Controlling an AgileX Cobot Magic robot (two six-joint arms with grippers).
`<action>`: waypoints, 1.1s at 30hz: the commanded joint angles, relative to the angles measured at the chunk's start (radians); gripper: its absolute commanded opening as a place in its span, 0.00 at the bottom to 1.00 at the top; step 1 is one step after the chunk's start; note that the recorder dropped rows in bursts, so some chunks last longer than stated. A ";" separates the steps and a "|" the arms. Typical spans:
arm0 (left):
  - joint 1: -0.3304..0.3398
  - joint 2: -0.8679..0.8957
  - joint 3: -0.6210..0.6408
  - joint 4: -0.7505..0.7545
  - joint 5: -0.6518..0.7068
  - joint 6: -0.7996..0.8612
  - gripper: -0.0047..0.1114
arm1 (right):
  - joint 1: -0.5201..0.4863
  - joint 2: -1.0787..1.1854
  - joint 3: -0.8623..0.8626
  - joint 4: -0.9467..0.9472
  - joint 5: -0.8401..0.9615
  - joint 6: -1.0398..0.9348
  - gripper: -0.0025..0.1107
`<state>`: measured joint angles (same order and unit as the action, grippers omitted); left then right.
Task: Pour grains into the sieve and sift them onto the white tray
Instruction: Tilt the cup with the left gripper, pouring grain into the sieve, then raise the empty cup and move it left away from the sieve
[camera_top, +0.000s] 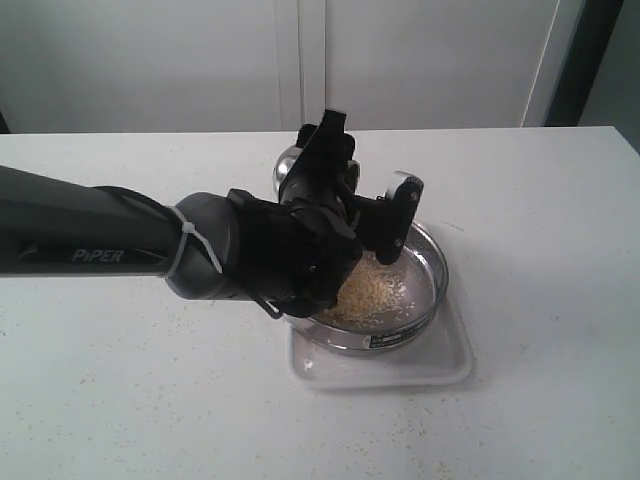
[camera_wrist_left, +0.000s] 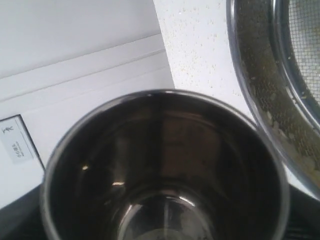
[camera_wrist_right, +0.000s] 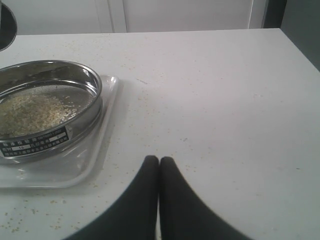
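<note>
The sieve (camera_top: 436, 290) stands on the white tray (camera_top: 452, 366) and holds a heap of yellowish grains (camera_top: 376, 290) on its mesh. My left gripper (camera_top: 335, 165) hangs over the sieve's far left rim, holding a small steel cup (camera_top: 288, 165). In the left wrist view the steel cup (camera_wrist_left: 165, 165) fills the frame mouth-on and looks empty, with the sieve (camera_wrist_left: 260, 80) just beside it. The right wrist view shows the sieve (camera_wrist_right: 75, 75), the grains (camera_wrist_right: 30, 112) and the white tray (camera_wrist_right: 102, 150). My right gripper (camera_wrist_right: 159, 161) is shut with nothing in it, well above the table beside the tray.
Stray grains (camera_wrist_right: 30, 210) lie scattered on the white table (camera_top: 540, 200) around the tray. A white panelled wall (camera_top: 300, 60) rises behind the table's far edge. The left arm (camera_top: 90, 240) stretches across the left half of the table.
</note>
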<state>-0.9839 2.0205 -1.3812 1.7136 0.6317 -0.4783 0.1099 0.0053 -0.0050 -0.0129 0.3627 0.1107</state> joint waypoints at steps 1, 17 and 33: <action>-0.006 -0.007 -0.005 -0.008 0.020 -0.109 0.04 | -0.011 -0.005 0.005 0.002 -0.012 -0.001 0.02; 0.146 -0.182 -0.005 -0.351 -0.245 -0.606 0.04 | -0.011 -0.005 0.005 0.002 -0.012 -0.001 0.02; 0.417 -0.264 0.179 -0.557 -0.545 -0.625 0.04 | -0.011 -0.005 0.005 0.002 -0.012 -0.001 0.02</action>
<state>-0.6062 1.7785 -1.2402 1.1600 0.1381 -1.0904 0.1099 0.0053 -0.0050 -0.0129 0.3627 0.1107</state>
